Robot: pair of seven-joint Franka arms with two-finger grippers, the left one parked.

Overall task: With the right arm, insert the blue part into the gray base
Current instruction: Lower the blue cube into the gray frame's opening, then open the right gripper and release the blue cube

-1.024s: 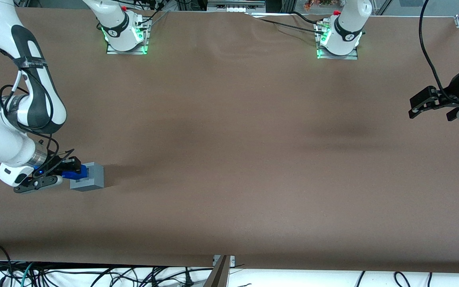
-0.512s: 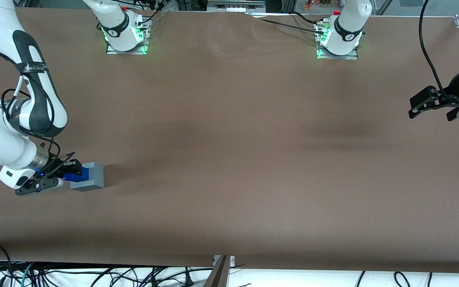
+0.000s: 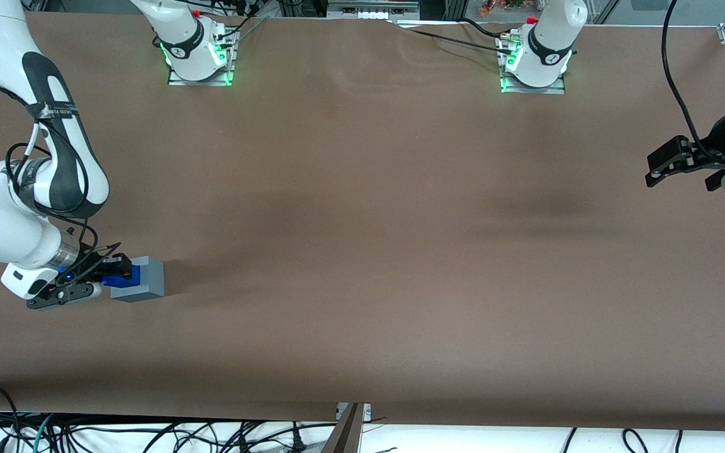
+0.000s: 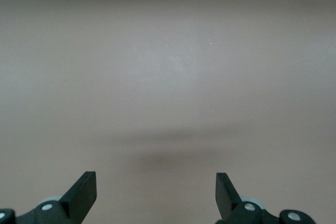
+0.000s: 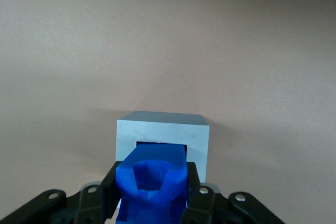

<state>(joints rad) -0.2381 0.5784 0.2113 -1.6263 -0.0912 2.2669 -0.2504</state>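
In the front view, the right arm (image 3: 35, 189) reaches down at the working arm's end of the brown table (image 3: 400, 251), and its gripper (image 3: 109, 274) sits low, just beside the gray base (image 3: 142, 280). The gripper is clamped on the blue part (image 3: 124, 273), which touches the open face of the gray base; a small blue light glows on the gripper body. In the right wrist view, the gripper (image 5: 152, 187) has its two black fingers (image 5: 111, 184) pressed against the sides of the blue part (image 5: 152, 179). The nose of the blue part meets the square recess in the gray base (image 5: 163, 129), which rests flat on the table (image 5: 168, 40). The left wrist view shows only bare brown table (image 4: 168, 77).
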